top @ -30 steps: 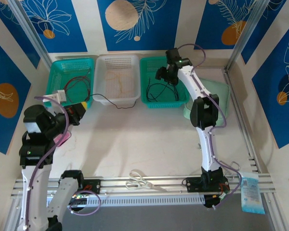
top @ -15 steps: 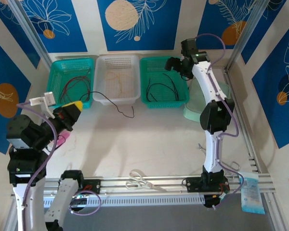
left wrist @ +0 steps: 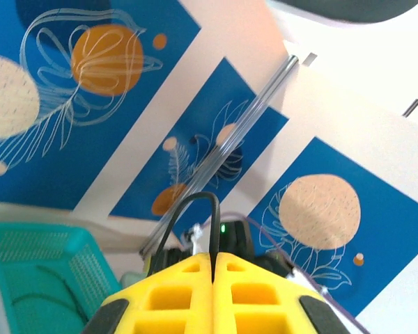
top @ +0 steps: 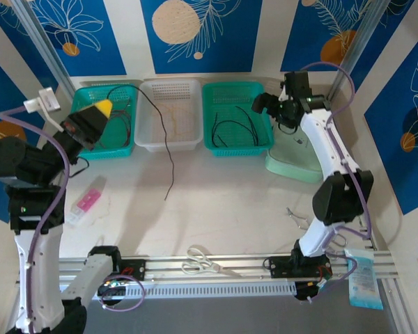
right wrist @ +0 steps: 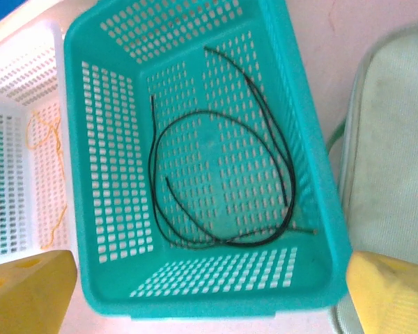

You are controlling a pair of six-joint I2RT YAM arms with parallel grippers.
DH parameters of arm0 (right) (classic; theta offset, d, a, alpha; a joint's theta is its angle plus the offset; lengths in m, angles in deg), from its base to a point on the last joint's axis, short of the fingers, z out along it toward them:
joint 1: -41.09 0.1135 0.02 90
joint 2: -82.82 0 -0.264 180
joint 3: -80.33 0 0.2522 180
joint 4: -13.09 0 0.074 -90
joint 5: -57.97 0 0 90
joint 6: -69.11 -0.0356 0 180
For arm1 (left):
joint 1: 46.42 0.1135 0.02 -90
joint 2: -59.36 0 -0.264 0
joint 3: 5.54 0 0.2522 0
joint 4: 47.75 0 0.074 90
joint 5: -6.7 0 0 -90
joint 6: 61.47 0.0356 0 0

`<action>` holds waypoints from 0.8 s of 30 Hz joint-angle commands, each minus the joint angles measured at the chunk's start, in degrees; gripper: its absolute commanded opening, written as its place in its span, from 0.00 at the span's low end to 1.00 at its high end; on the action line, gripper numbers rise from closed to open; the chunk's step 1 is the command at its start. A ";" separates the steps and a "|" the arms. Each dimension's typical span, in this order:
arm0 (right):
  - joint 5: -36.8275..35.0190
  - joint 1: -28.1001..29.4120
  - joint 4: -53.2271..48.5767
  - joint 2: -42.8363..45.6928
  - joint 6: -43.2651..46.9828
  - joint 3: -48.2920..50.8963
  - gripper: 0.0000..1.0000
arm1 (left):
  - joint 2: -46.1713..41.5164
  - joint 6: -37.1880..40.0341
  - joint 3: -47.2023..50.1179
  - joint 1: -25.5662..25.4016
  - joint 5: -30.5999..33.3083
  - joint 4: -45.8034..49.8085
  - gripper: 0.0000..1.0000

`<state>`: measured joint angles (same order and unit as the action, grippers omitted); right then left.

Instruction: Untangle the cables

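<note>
Top external: cable [top: 168,161]; packet [top: 363,280], maybe printed, illegible

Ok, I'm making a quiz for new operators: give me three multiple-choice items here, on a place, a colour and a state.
1. The yellowish cable lies: A in the white basket; B in a teal basket; C on the table.
2. The cable held by the left tool is: A red; B black; C yellow.
3. The right tool is: A open; B shut on a cable; C shut on scissors.
A, it lies on the white basket's floor. B, a black cable hangs from the shut tool. A, its yellow fingers stand wide apart.
</note>
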<state>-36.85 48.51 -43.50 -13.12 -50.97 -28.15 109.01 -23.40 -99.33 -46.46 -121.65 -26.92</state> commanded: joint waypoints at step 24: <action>9.45 -14.81 5.93 24.98 -3.31 20.01 0.99 | 45.51 22.98 -46.90 -30.45 19.48 -3.12 0.00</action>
<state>-30.75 35.60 -37.32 8.25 -53.59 -8.94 151.23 -3.18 -139.46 -76.07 -104.25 -28.98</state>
